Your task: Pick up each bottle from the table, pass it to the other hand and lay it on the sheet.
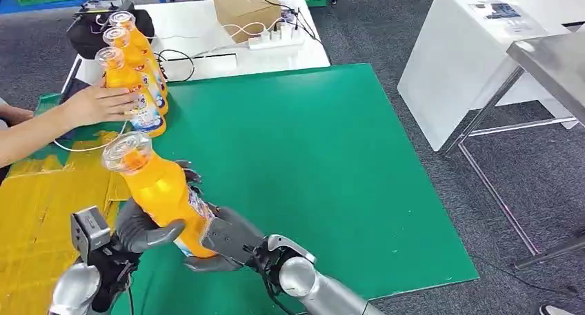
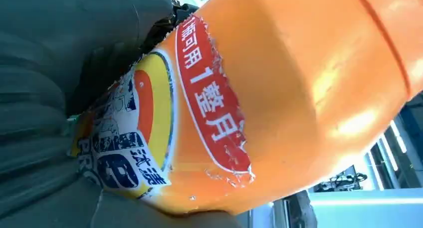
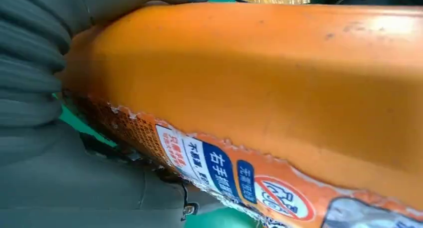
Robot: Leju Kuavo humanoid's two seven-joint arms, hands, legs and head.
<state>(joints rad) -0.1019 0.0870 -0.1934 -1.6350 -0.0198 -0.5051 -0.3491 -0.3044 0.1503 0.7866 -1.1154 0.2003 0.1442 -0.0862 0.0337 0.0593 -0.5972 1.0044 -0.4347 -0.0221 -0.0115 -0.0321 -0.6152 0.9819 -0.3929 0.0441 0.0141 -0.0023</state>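
Note:
An orange bottle [image 1: 160,187] with a clear cap is held tilted above the front left of the green mat [image 1: 310,163], cap pointing away from me. My left hand [image 1: 143,234] wraps its thumb across the bottle's lower body. My right hand [image 1: 227,242] grips the base from the other side. Close up, the left wrist view has the bottle's label [image 2: 199,118] against my left hand [image 2: 50,98], and the right wrist view has the bottle [image 3: 279,83] against my right hand [image 3: 40,148]. A yellow sheet [image 1: 38,211] lies at the left. Three more orange bottles [image 1: 134,80] stand in a row at the back left.
A person's hand [image 1: 96,107] rests on the nearest standing bottle. Behind the mat a white table [image 1: 207,32] carries a cardboard box [image 1: 245,10], a power strip [image 1: 276,39] and cables. A white cabinet [image 1: 469,60] and a metal table [image 1: 552,60] stand to the right.

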